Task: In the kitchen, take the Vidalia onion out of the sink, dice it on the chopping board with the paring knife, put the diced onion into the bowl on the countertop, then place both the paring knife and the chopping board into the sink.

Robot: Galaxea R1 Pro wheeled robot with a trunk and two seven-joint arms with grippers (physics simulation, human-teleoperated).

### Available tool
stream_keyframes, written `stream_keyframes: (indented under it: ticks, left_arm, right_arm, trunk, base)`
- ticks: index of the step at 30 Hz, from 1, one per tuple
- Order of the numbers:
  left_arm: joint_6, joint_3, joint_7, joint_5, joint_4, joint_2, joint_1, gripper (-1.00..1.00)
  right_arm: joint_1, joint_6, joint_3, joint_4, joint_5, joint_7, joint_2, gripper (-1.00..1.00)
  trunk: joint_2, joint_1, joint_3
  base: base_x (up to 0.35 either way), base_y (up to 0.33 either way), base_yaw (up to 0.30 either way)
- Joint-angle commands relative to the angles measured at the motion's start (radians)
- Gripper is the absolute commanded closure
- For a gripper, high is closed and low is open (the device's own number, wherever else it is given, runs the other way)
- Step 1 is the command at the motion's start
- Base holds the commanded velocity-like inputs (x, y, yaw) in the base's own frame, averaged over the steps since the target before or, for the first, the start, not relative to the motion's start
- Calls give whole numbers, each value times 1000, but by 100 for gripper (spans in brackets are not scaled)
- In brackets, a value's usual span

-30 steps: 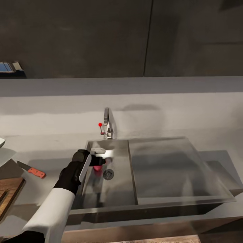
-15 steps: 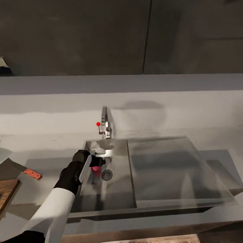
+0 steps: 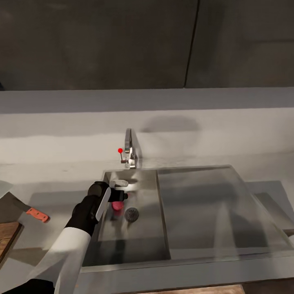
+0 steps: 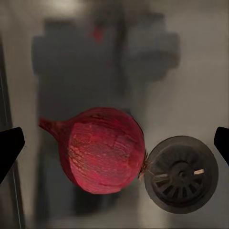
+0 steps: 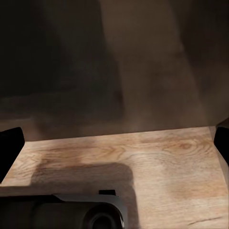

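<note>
dark-red onion (image 4: pixel 102 150) on sink (image 3: pixel 147 237) floor, touching round drain (image 4: pixel 181 174)

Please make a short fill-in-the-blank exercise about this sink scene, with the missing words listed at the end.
1. The onion lies in the sink right beside the round ____.
2. The left gripper hangs over the onion with its jaws ____.
3. The paring knife lying on the countertop has a ____ handle.
4. The knob by the faucet is ____.

Missing words: drain; open; red; red
</note>
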Motion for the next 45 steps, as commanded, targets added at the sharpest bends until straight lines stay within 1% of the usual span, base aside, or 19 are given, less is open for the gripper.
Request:
stream_keyframes:
  ticks: [1,14,24,45]
  left_arm:
    - [4,-1,7,6,0,0,-1,-100]
    - [4,-1,9,7,1,0,-1,-100]
    - [2,-1,10,6,22,0,-1,-100]
    - [2,-1,11,5,22,0,-1,-100]
  right_arm:
    - [0,0,1,-2,1,-4,0,-100]
    - [0,0,1,-2,1,-3,0,-100]
    - [1,0,1,-2,1,-2,0,-100]
    - [0,0,1,-1,1,-2,1,-100]
  trunk:
    - [-2,1,-3]
    - [-2,1,-24]
    - [-2,1,-40]
    - [-2,1,-73]
  base:
    - [28,19,0]
    - [4,3,0]
    - [0,0,0]
    - [0,0,0]
